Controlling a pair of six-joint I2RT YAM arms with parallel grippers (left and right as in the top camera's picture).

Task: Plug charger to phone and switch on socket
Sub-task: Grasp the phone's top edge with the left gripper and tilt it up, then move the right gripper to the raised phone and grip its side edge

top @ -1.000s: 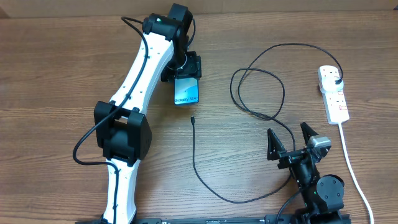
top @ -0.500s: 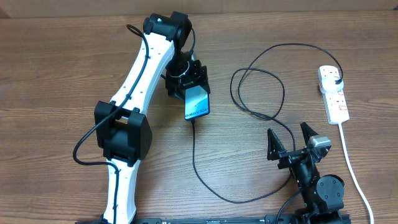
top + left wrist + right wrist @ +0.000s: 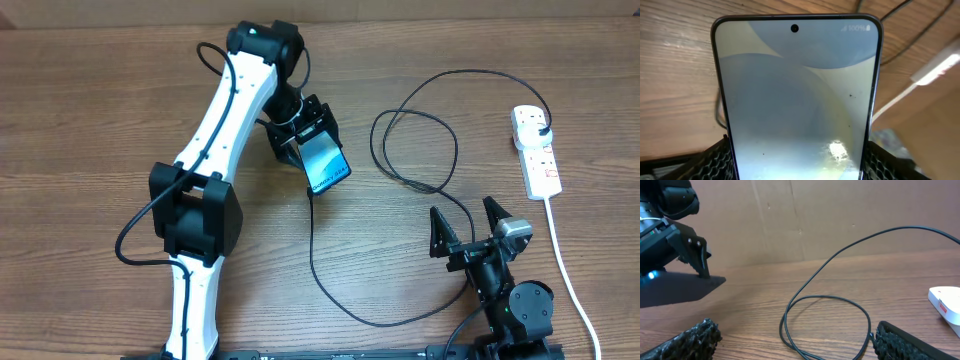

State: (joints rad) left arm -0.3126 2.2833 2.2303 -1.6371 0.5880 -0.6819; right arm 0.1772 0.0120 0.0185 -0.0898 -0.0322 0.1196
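Meanwhile, left gripper (image 3: 311,142) clasps phone (image 3: 328,166); right gripper (image 3: 465,212) gapes.

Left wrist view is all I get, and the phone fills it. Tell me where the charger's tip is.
Observer: Overhead, the charger runs up to the lower end of the phone; the tip itself is hidden there.
Operator: Report the right gripper.
Observer: The right gripper stands open and empty, low on the right.
Operator: Now the socket.
Observer: The socket lies at the far right, with a white plug in it.
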